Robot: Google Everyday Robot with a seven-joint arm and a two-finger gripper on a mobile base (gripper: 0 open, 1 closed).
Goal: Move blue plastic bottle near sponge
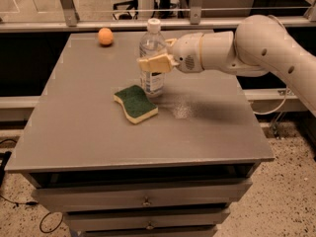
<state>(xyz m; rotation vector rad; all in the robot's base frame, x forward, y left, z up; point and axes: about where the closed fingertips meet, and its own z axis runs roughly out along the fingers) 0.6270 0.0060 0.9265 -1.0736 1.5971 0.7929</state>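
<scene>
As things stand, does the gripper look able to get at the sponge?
Probably not yet: the gripper is only now opening around the blue plastic bottle, upright just behind the sponge; nothing else blocks it.

One camera looks down from above the front edge of the table (89,127), facing the far rail (98,24), fairly close. The arm (256,48) enters at the frame's right side; its gripper (152,63) apparently opens around the bottle (152,85) mid-table.
</scene>
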